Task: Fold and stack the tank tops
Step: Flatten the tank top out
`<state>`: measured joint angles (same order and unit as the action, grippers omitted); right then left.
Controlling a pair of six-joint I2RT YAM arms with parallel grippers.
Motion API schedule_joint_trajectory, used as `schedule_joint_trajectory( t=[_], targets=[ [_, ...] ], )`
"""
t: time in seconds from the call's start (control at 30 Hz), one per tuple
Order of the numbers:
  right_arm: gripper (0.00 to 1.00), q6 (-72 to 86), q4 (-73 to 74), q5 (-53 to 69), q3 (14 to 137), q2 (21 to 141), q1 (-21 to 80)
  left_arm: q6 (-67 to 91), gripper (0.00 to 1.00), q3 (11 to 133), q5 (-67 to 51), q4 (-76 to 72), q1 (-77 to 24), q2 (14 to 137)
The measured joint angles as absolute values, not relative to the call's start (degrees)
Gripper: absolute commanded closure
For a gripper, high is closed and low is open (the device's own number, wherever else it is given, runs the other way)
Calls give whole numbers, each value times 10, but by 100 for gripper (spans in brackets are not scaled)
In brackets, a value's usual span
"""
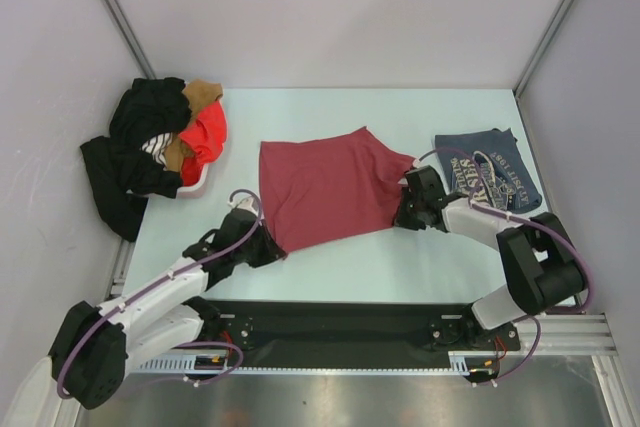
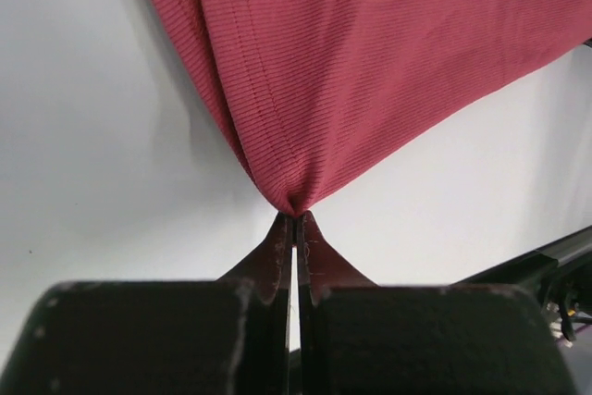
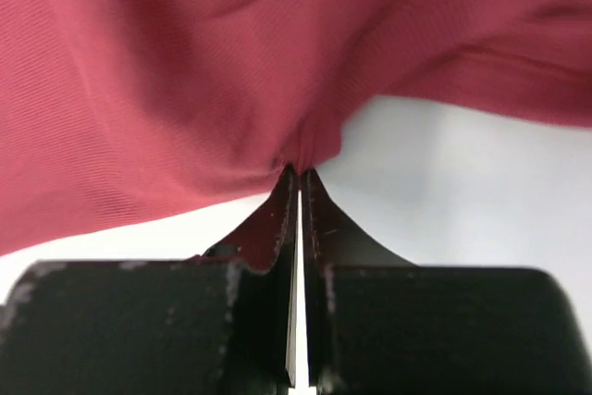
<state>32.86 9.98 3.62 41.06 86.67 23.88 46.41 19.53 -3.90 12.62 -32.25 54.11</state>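
Note:
The maroon tank top (image 1: 328,187) lies spread in the middle of the table. My left gripper (image 1: 272,247) is shut on its near left corner; in the left wrist view the cloth (image 2: 370,62) bunches into the closed tips of the gripper (image 2: 296,215). My right gripper (image 1: 404,215) is shut on its near right edge; in the right wrist view the cloth (image 3: 185,71) is pinched at the tips of the gripper (image 3: 298,171). The blue-grey tank top (image 1: 490,169) with pale lettering lies folded at the far right, behind the right arm.
A heap of black clothes (image 1: 135,152) with a bright orange-red garment (image 1: 205,137) sits at the far left, partly hanging over the table edge. A black rail (image 1: 340,327) runs along the near edge between the arm bases.

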Motion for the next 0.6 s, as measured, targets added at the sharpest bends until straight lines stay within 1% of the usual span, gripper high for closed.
schedule_joint_trajectory(
  t=[0.17,0.3,0.37,0.5,0.6],
  targets=[
    [100,326,152,-25,416,813,239,458,100,219,-56,162,-296,507],
    [100,317,184,-51,472,795,239,449,100,232,-71,178,-269,479],
    [100,311,198,-56,520,817,239,444,99,235,-81,179,-258,482],
    [99,299,210,-58,633,903,239,434,99,237,-100,171,-234,522],
    [98,295,212,-58,681,964,239,428,100,237,-111,160,-217,560]
  ],
)
